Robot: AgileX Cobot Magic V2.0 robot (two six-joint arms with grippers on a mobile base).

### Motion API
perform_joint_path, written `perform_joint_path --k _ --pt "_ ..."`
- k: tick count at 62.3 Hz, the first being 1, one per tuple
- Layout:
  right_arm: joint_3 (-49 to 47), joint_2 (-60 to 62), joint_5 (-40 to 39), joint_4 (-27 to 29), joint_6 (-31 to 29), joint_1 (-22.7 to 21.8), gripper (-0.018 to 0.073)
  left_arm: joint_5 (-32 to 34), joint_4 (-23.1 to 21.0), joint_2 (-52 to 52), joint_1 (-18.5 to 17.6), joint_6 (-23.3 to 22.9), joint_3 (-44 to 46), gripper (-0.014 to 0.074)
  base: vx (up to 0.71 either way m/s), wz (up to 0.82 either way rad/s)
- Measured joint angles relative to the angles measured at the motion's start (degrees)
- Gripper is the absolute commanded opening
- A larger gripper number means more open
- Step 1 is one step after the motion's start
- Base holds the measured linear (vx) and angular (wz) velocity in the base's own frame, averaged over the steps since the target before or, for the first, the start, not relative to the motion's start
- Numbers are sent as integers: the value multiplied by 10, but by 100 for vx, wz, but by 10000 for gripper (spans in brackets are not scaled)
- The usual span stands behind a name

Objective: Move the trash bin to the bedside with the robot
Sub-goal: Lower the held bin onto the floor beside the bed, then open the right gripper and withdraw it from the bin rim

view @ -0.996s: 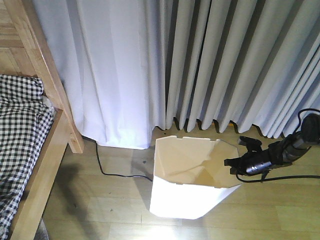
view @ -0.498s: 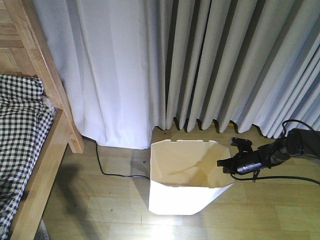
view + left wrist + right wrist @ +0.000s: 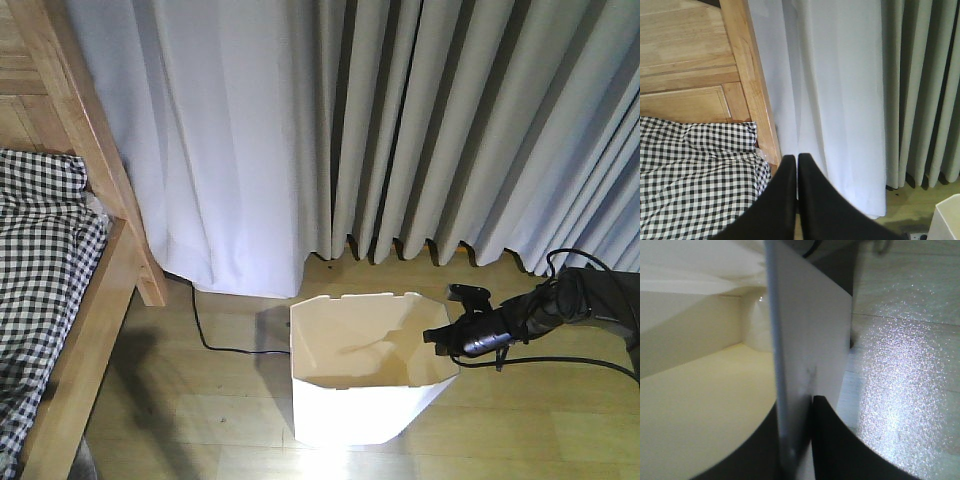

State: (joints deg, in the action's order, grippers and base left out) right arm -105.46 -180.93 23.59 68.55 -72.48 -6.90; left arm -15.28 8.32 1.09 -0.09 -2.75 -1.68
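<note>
Light wood-plank floor (image 3: 220, 410) carries everything. Trash bin (image 3: 350, 415) stands directly on floor, its right rim wall pinched in right gripper (image 3: 436, 337). Black cable (image 3: 215, 340) lies on floor well left of gripper, beyond bin. Bed frame post (image 3: 150, 285) stands on floor farther left still.

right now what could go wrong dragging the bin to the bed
The right tool pinches only the thin wall at the rim of the bin, as the right wrist view shows, so the wall may flex or slip free. Being pulled from the top edge, the bin could tip. A black cable lies on the floor between the bin and the bed and might catch its base.
</note>
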Motion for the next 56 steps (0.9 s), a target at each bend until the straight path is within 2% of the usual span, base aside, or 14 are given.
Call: perform_joint_path --k 26,44,56 --pt "-6 6 35 16 15 -1 254 0 0 0 0 0 0 -6 0 0" --pt "-6 9 43 16 15 -3 256 0 0 0 0 0 0 -6 0 0" --pt "-6 29 50 -4 27 -3 256 0 0 0 0 0 0 -6 0 0"
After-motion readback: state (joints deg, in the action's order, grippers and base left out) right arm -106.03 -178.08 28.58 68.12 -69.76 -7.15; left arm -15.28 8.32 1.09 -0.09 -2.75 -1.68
